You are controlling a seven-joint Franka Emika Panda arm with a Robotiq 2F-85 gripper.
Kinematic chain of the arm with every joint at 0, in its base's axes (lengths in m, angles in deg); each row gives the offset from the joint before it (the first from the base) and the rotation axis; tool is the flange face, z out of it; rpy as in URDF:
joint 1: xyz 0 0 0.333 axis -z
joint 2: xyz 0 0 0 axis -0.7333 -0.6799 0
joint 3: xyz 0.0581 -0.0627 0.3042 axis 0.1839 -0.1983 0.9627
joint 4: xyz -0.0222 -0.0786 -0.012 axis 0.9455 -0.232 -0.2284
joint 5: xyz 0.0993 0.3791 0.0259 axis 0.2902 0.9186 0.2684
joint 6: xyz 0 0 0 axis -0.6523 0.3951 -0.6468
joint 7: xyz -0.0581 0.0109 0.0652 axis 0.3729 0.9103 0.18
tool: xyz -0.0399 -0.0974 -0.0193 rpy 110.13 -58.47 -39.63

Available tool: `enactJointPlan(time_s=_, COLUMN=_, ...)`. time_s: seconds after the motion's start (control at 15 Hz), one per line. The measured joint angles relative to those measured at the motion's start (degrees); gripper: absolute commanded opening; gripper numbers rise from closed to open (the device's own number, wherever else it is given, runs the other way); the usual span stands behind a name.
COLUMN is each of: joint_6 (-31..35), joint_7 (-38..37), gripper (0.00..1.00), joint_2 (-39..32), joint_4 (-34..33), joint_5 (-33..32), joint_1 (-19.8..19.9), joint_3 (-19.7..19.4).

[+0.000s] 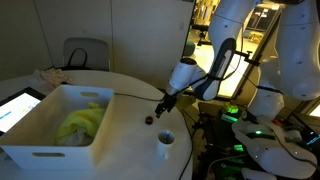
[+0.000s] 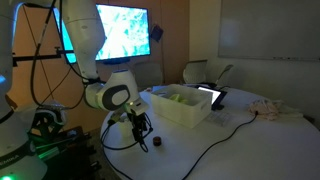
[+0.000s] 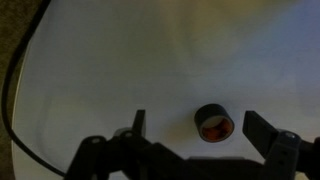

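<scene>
Hovering low over white table (image 3: 100, 60), your gripper (image 3: 193, 116) stands wide open, holding nothing. Small dark round object (image 3: 213, 122) sits on table between fingers, nearer one finger. Centre jaws on it first, then lower straight; keep fingertips from scraping tabletop. Beyond: white cup (image 1: 165, 140) near, white bin (image 1: 40, 135) with yellow cloth (image 1: 82, 122) farther off.

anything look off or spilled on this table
Nothing spilled or damaged. The only oddities: a black cable trails across the white table, and the white cup stands near its edge.
</scene>
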Motion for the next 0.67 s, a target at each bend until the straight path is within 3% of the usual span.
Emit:
enactJointPlan(time_s=0.4, joint_6=3.4, joint_7=-2.3, gripper=1.0, joint_2=-6.0, joint_4=-3.5, joint_5=2.1, joint_1=-14.4, joint_3=-14.1)
enactJointPlan(time_s=0.67, joint_6=4.7, joint_7=-4.3, gripper=1.0, joint_2=-10.4, joint_4=-5.6, joint_5=3.7, joint_1=-18.3, joint_3=-15.4)
